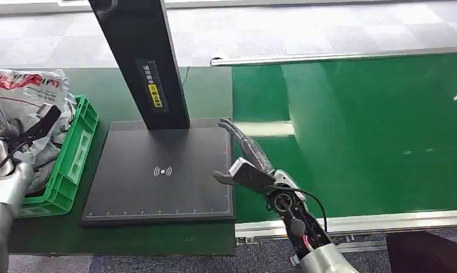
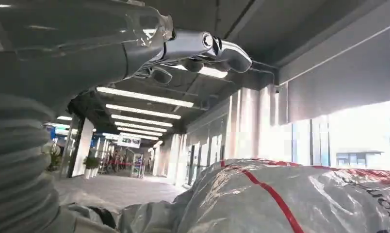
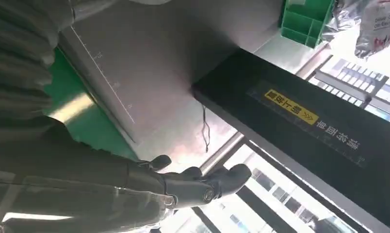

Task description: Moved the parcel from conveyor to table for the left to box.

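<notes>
- Head view: green conveyor belt (image 1: 374, 131) with a silver frame fills the right side, and its surface is bare where it shows. Beside it on the green table top (image 1: 129, 239) lies a flat black scanner pad (image 1: 158, 170) with a white wireless mark in its middle and a black upright post (image 1: 141, 57) carrying a yellow label. Left of the pad stands a green plastic crate (image 1: 73, 165), holding crumpled grey-white plastic parcels with red print (image 1: 27, 91).
- Same view, hands: the right hand (image 1: 246, 159) hangs over the pad's right edge, by the seam with the belt, fingers stretched forward and apart, holding nothing. The left hand (image 1: 27, 133) is raised at the crate, dark fingers in front of the bagged parcels; contact with them cannot be told from here.
- Left wrist view: this camera looks up from low down, so a building ceiling with strip lights (image 2: 144, 107) and glazed walls appear. The left hand's fingers extend above the grey-white parcel, clear of it and empty.
- Right wrist view: the right hand's fingers (image 3: 203, 187) reach out loosely, grasping nothing, with the pad's ruler marks, the post's yellow label and a corner of the crate beyond them.
</notes>
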### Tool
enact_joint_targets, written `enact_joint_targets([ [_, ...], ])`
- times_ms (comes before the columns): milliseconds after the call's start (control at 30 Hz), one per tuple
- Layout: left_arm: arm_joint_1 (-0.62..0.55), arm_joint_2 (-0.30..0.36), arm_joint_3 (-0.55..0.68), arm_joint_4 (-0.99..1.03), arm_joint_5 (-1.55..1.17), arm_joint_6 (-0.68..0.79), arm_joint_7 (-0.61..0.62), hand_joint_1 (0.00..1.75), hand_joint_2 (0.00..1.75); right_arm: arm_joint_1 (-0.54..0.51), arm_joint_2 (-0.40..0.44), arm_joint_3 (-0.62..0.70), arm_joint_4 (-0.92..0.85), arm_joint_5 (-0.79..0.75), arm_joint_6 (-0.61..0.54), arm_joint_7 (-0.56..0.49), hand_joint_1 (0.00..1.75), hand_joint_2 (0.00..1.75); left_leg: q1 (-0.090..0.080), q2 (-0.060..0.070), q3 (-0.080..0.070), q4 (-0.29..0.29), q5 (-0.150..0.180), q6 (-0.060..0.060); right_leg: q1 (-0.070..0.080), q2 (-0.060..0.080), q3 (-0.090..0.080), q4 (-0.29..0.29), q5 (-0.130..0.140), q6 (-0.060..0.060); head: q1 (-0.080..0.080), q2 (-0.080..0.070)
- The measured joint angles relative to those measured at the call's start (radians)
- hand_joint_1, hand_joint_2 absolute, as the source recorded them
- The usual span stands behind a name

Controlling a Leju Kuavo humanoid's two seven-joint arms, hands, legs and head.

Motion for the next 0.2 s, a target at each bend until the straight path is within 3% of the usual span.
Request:
enact_joint_targets([
  [200,0.067,0.006,0.002,-0.135,-0.013,0.006,-0.034,0.0,1.75,-0.001,-0.001,0.003,-0.001,-0.013,-0.002,-0.004,0.0,1.75,0.0,0.0,-0.001,0.0,0.0,0.0,0.0,0.0,0.0,0.0,0.0,0.0,0.0,0.0],
])
